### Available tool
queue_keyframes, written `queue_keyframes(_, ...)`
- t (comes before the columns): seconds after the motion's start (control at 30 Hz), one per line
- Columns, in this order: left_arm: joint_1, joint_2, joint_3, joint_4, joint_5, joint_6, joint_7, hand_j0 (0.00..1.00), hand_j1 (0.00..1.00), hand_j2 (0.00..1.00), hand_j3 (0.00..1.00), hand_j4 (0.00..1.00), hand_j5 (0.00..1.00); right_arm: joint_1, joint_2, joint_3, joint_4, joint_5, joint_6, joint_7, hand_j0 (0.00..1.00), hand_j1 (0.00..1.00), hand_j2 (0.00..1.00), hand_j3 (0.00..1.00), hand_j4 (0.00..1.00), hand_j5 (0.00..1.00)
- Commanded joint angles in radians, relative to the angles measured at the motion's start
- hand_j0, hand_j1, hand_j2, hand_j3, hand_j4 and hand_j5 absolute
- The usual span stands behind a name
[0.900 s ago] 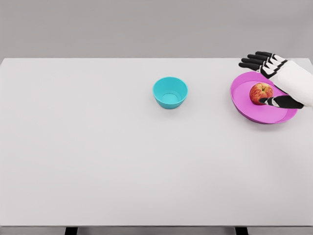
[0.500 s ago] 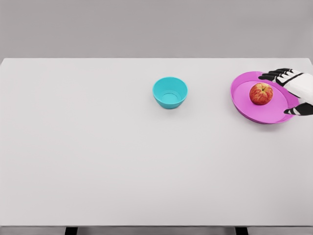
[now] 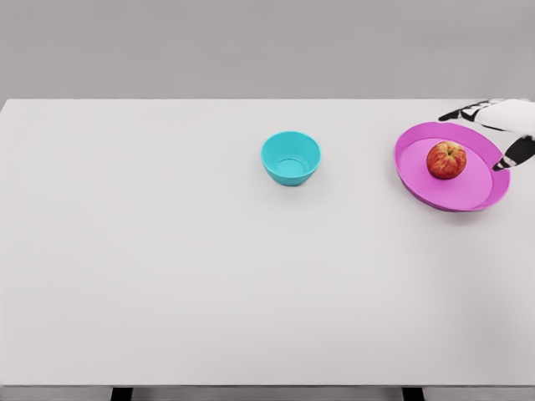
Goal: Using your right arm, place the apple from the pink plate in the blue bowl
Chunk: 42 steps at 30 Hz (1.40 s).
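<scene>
Right hand [image 3: 501, 125] has withdrawn from over the round pink plate [image 3: 418, 185] to the frame's right edge; fingers [image 3: 458, 114] spread, holding nothing. Red-yellow apple [image 3: 446, 159] still sits on the plate, well apart from the small blue bowl [image 3: 290, 158] on the white table [image 3: 209, 276]. Grasp not made; judged a retry.

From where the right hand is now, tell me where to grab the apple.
Grip the apple around its round middle, coming from the right and above. It sits upright, stem up, inside the pink plate, whose raised rim probably blocks a low sideways approach. The right hand is open at the plate's right edge.
</scene>
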State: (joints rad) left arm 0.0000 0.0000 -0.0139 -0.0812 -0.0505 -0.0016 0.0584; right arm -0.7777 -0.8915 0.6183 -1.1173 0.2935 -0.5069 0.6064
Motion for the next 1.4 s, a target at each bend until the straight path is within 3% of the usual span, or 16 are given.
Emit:
queue_keyframes(0.0, 0.0, 0.0, 0.0, 0.0, 0.0, 0.0, 0.0, 1.0, 1.0, 1.0, 1.0, 1.0, 1.0, -0.002, 0.037, 0.072, 0.06, -0.002, 0.001, 0.004, 1.0, 1.0, 1.0, 1.0, 1.0, 1.0)
queue_keyframes(0.13, 0.0, 0.0, 0.0, 0.0, 0.0, 0.0, 0.0, 1.0, 1.0, 1.0, 1.0, 1.0, 1.0, -0.021, 0.045, 0.086, 0.068, -0.002, 0.002, 0.004, 1.0, 1.0, 1.0, 1.0, 1.0, 1.0)
queue_keyframes(0.37, 0.0, 0.0, 0.0, 0.0, 0.0, 0.0, 0.0, 1.0, 1.0, 1.0, 1.0, 1.0, 1.0, -0.094, 0.105, 0.15, 0.188, -0.001, 0.002, 0.004, 1.0, 1.0, 1.0, 1.0, 1.0, 1.0)
queue_keyframes(0.53, 0.0, 0.0, 0.0, 0.0, 0.0, 0.0, 0.0, 1.0, 1.0, 1.0, 1.0, 1.0, 1.0, -0.123, 0.121, 0.173, 0.224, 0.012, 0.002, 0.004, 1.0, 1.0, 1.0, 1.0, 1.0, 1.0)
queue_keyframes(1.1, 0.0, 0.0, 0.0, 0.0, 0.0, 0.0, 0.0, 1.0, 1.0, 1.0, 1.0, 1.0, 1.0, -0.132, 0.158, 0.196, 0.301, 0.03, 0.002, 0.004, 1.0, 1.0, 1.0, 1.0, 1.0, 1.0)
queue_keyframes(1.17, 0.0, 0.0, 0.0, 0.0, 0.0, 0.0, 0.0, 1.0, 1.0, 1.0, 1.0, 1.0, 1.0, -0.132, 0.158, 0.198, 0.3, 0.032, 0.001, 0.004, 0.88, 0.88, 0.88, 0.88, 0.88, 0.88)
queue_keyframes(1.2, 0.0, 0.0, 0.0, 0.0, 0.0, 0.0, 0.0, 1.0, 1.0, 1.0, 1.0, 1.0, 1.0, -0.132, 0.158, 0.202, 0.3, 0.033, 0.001, 0.004, 0.75, 0.75, 0.75, 0.75, 0.75, 0.75)
queue_keyframes(1.27, 0.0, 0.0, 0.0, 0.0, 0.0, 0.0, 0.0, 1.0, 1.0, 1.0, 1.0, 1.0, 1.0, -0.132, 0.158, 0.209, 0.298, 0.033, 0.001, 0.004, 0.61, 0.61, 0.61, 0.61, 0.61, 0.61)
queue_keyframes(1.37, 0.0, 0.0, 0.0, 0.0, 0.0, 0.0, 0.0, 1.0, 1.0, 1.0, 1.0, 1.0, 1.0, -0.132, 0.158, 0.209, 0.297, 0.033, -0.001, 0.004, 0.51, 0.51, 0.51, 0.51, 0.51, 0.51)
